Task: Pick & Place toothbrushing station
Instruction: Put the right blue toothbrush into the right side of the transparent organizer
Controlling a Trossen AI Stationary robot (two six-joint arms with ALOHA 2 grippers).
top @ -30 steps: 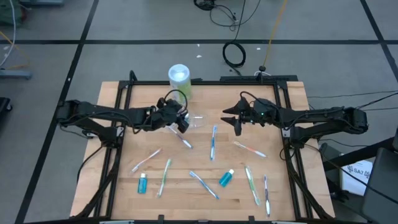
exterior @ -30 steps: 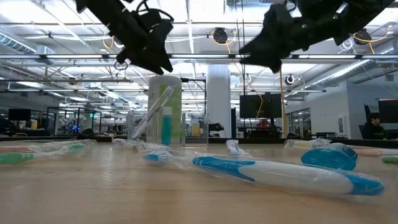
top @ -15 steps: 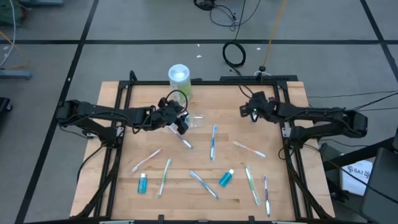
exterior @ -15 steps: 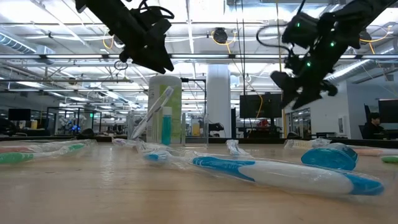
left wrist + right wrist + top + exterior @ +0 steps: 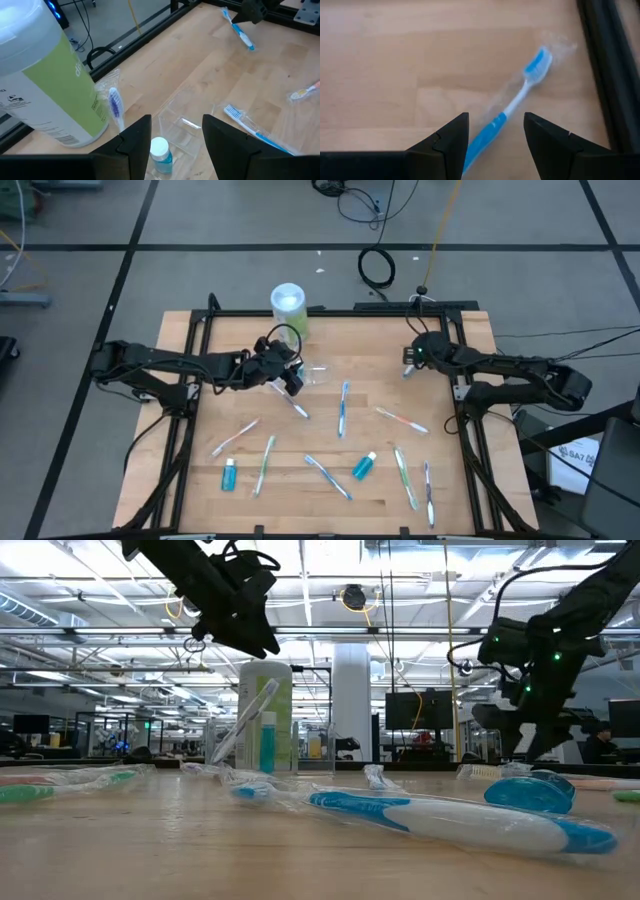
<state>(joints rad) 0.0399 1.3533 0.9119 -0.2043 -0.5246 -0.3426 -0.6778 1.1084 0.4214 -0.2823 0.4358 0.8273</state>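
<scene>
My left gripper point(image 5: 292, 380) hangs open and empty just above the small clear container point(image 5: 184, 131). A teal white-capped tube point(image 5: 160, 150) and a wrapped toothbrush point(image 5: 115, 105) stand in the container. My right gripper point(image 5: 408, 366) is open and points down near the table's far right. Its fingers stand on either side of a blue-and-white toothbrush point(image 5: 512, 107) that lies flat on the wood, and they touch nothing. Several more toothbrushes lie across the table's middle point(image 5: 343, 408) and near side point(image 5: 327, 476). Two teal tubes point(image 5: 229, 475) point(image 5: 364, 465) lie near the front.
The tall green-and-white canister point(image 5: 288, 305) stands at the far edge, right behind the container. A black frame rail point(image 5: 452, 370) runs along the table's right side, close to my right gripper, and shows in the right wrist view point(image 5: 600, 60). Bare wood lies at the far middle.
My right gripper has gone from the table's middle toward the right edge and down, and has turned until it points at the table. It now stands over the blue-and-white toothbrush by the rail. The toothbrushes and tubes lie as before.
</scene>
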